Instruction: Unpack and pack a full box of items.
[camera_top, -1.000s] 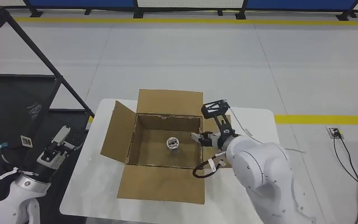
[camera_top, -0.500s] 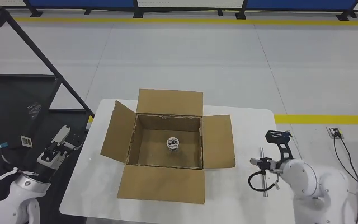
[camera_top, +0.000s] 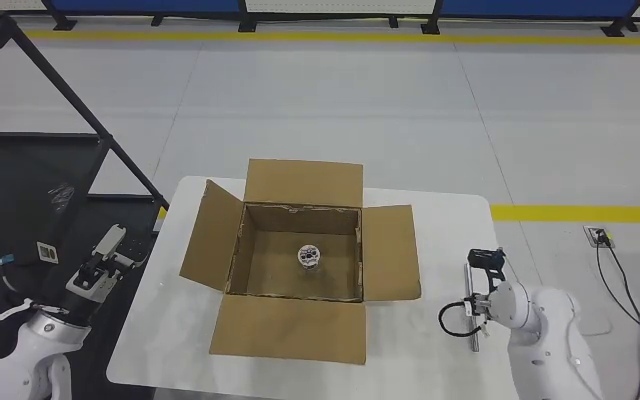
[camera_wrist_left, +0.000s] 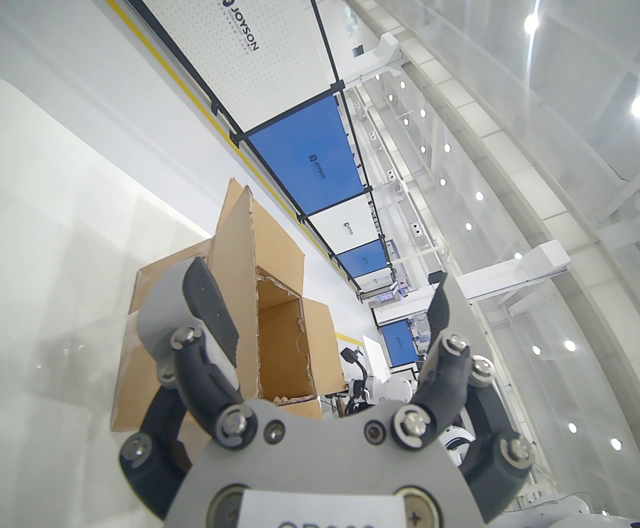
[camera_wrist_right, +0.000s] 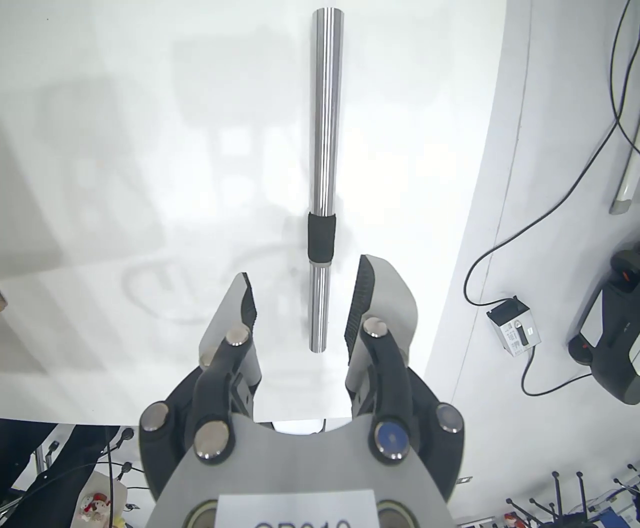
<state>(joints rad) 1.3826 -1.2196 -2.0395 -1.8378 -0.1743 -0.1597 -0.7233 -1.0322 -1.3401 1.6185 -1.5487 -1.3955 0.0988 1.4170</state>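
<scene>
An open cardboard box (camera_top: 300, 270) stands in the middle of the white table (camera_top: 150, 330), flaps spread. One small round item (camera_top: 309, 257) sits on its floor. To the box's right a thin steel rod (camera_top: 470, 285) with a black band (camera_wrist_right: 321, 237) lies on the table. My right gripper (camera_top: 475, 320) (camera_wrist_right: 306, 272) is open just above the rod's near end, which lies between the fingers without touching them. My left gripper (camera_top: 108, 248) (camera_wrist_left: 320, 280) is open and holds nothing, off the table's left edge, facing the box (camera_wrist_left: 280, 325).
The table's right edge (camera_wrist_right: 480, 210) runs close beside the rod. Beyond it, cables and a small power box (camera_wrist_right: 515, 325) lie on the floor. A black frame (camera_top: 80, 130) stands at the left. Bare tabletop lies left of the rod.
My right arm has swung from above the box's right edge out to the table's right side and come down over the rod. The left arm, the box and the round item have not moved.
</scene>
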